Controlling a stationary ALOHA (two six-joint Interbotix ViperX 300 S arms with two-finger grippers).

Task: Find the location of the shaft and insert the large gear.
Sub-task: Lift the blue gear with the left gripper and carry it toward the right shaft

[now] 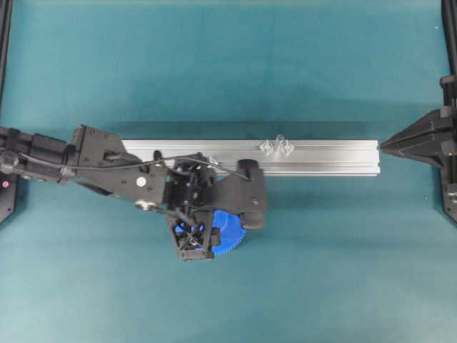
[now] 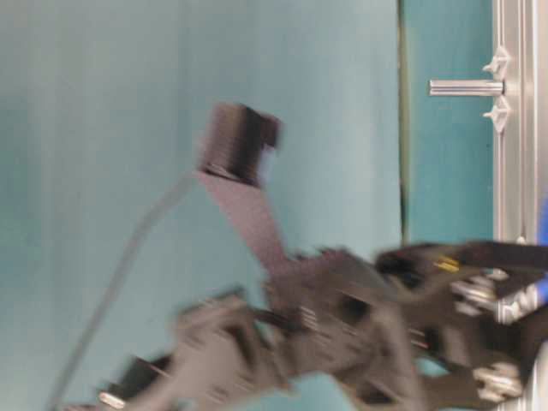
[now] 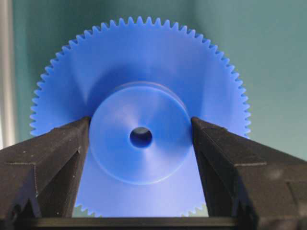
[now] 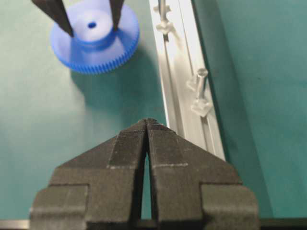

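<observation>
The large gear [image 3: 139, 62], a bright-blue toothed disc with a raised hub, is held just above the teal mat in front of the rail [image 1: 230, 232] [image 4: 96, 50]. My left gripper [image 3: 140, 129] points down over it, and both black fingers [image 3: 67, 143] press against the sides of the hub. The shaft [image 1: 279, 140] is a thin translucent peg standing on the rail between two clear diamond mounts, to the right of the gear [image 4: 200, 79] [image 2: 467, 87]. My right gripper [image 4: 147, 120] is shut with nothing in it, just off the rail's right end [image 1: 383, 145].
The aluminium rail [image 1: 328, 157] runs left to right across the mat; my left arm [image 1: 107, 161] covers its left part. A second, similar peg [image 4: 163, 9] stands further along the rail near the gear. Black frame posts [image 1: 6, 43] line both side edges.
</observation>
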